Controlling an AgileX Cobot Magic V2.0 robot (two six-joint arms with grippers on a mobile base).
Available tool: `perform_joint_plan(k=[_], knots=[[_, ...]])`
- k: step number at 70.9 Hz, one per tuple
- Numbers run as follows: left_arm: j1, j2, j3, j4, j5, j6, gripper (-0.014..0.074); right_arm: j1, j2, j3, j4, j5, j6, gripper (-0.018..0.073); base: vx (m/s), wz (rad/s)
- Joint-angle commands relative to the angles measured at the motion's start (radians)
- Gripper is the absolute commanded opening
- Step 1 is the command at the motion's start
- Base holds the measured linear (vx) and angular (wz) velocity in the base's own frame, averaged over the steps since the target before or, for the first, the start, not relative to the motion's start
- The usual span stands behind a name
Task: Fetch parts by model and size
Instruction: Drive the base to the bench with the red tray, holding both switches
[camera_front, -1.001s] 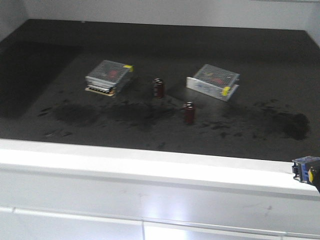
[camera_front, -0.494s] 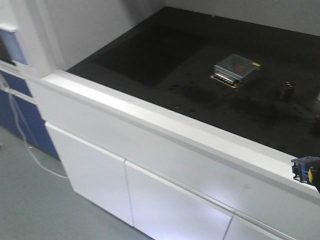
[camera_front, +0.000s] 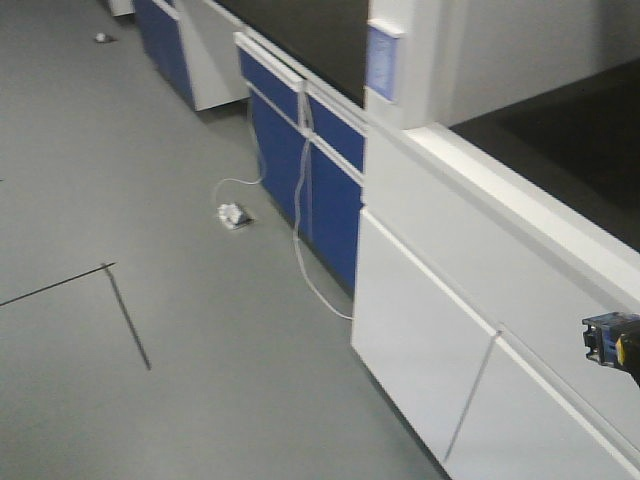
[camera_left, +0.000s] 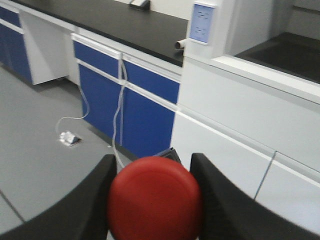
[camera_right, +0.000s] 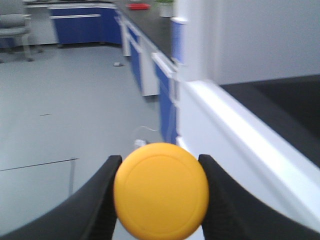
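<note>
In the left wrist view my left gripper (camera_left: 152, 200) is shut on the red-capped push-button switch (camera_left: 155, 199); its round red cap fills the gap between the two black fingers, and a dark bit of its base shows behind. In the right wrist view my right gripper (camera_right: 160, 192) is shut on the yellow-capped push-button switch (camera_right: 161, 190), its cap facing the camera. In the front view the yellow switch's dark base with blue bits (camera_front: 612, 340) pokes in at the right edge; the grippers themselves are out of that view.
A white cabinet front (camera_front: 440, 330) with a black recessed worktop (camera_front: 570, 140) stands at the right. Blue cabinets (camera_front: 300, 150) run along the back, with a white cable (camera_front: 300, 250) hanging down to the grey floor (camera_front: 120, 200). A grey chair (camera_right: 15, 25) stands far left.
The front view has swung left, from the black worktop with metal boxes and capacitors to the cabinet fronts and floor. The switch base at the right edge has kept its place in the frame.
</note>
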Motion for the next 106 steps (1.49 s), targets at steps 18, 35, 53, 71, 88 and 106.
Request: perform_joint_plan(k=[18, 35, 53, 71, 88, 106], knots=[[-0.004, 0.016, -0.024, 0.003, -0.075, -0.003, -0.0006, -0.003, 0.01, -0.029, 0.001, -0.08, -0.003, -0.001, -0.01, 0.92], [-0.004, 0.016, -0.024, 0.003, -0.075, -0.003, -0.0006, -0.003, 0.01, -0.029, 0.001, -0.08, -0.003, -0.001, 0.06, 0.57], [-0.004, 0.016, -0.024, 0.003, -0.075, -0.003, -0.0006, -0.003, 0.01, -0.029, 0.001, -0.079, -0.003, -0.001, 0.15, 0.26], [-0.004, 0.016, -0.024, 0.003, -0.075, -0.003, -0.0006, -0.003, 0.01, -0.029, 0.001, -0.08, -0.003, -0.001, 0.3, 0.09], [-0.004, 0.016, -0.024, 0.003, -0.075, -0.003, -0.0006, -0.003, 0.01, -0.029, 0.001, -0.08, -0.003, -0.001, 0.45, 0.02], [-0.004, 0.016, -0.024, 0.003, -0.075, -0.003, -0.0006, -0.003, 0.01, -0.029, 0.001, -0.08, -0.003, -0.001, 0.53, 0.03]])
